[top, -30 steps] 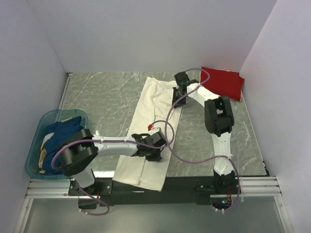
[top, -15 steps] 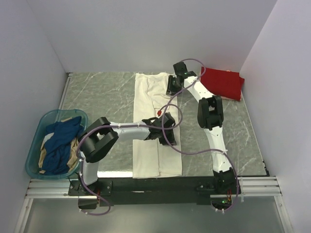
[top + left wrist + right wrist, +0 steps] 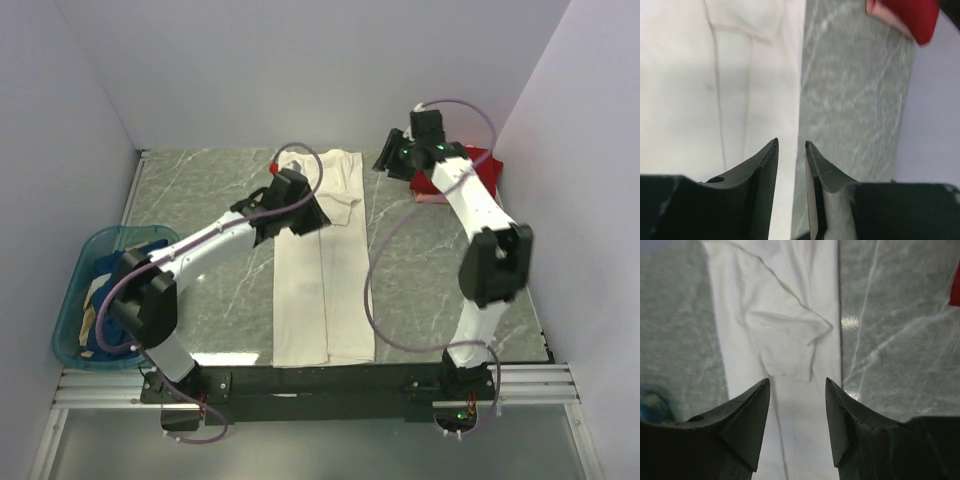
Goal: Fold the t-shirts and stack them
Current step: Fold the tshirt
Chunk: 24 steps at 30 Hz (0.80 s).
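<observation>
At lower left a teal basket (image 3: 70,290) holds a blue shirt (image 3: 122,272). Near the centre, the left fingers (image 3: 765,165) hang parted and empty over the upper part of the cream shirt (image 3: 325,300), which lies folded into a long strip down the middle of the grey surface (image 3: 200,190). At upper right the right fingers (image 3: 752,405), also parted and empty, hover between it and the red shirt (image 3: 487,170) in the far corner.

Cream shirt (image 3: 322,290) lies mid-table, folded into a long strip running near to far. Left gripper (image 3: 312,215) is over its far part, right gripper (image 3: 387,160) just right of the far end. Red shirt (image 3: 480,165) in far right corner, partly behind the right arm. Teal basket (image 3: 62,320) at left holds blue cloth (image 3: 125,272).
</observation>
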{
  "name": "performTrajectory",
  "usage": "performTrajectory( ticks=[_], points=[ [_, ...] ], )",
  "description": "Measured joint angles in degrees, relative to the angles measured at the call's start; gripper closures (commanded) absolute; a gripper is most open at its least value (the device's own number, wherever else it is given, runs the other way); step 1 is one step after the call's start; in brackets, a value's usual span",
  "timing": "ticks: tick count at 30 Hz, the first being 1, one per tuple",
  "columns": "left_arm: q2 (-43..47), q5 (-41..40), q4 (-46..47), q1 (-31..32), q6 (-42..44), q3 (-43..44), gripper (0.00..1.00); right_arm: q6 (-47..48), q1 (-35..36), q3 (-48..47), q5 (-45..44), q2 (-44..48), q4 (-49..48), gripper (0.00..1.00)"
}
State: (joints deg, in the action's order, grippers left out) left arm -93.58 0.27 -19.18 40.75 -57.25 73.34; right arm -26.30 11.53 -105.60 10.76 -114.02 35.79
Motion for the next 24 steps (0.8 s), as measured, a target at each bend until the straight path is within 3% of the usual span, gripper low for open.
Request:
performTrajectory(
  ticks=[6, 13, 17, 24],
  points=[
    [-10.10, -0.04, -2.16, -4.52, 5.35, 9.38, 0.68, -3.58, 1.44, 26.99, -0.15, 26.69, -9.92, 0.48],
    [-23.87, 1.73, -5.53, -4.39, 9.05, 17.40, 0.68, -6.99, 10.21, 52.50, -0.90, 41.40, -13.55, 0.49],
    [-28.09, 2.29, -6.08, -4.39, 10.08, 19.41, 0.67, -9.40, 15.82, 61.83, -1.88, 48.85, -13.97, 0.49],
    [-30.10, 2.93, -5.60, -4.39, 10.56, 20.94, 0.67, -13.33, 24.02, 67.49, -4.68, 54.73, -16.83, 0.49]
  ],
)
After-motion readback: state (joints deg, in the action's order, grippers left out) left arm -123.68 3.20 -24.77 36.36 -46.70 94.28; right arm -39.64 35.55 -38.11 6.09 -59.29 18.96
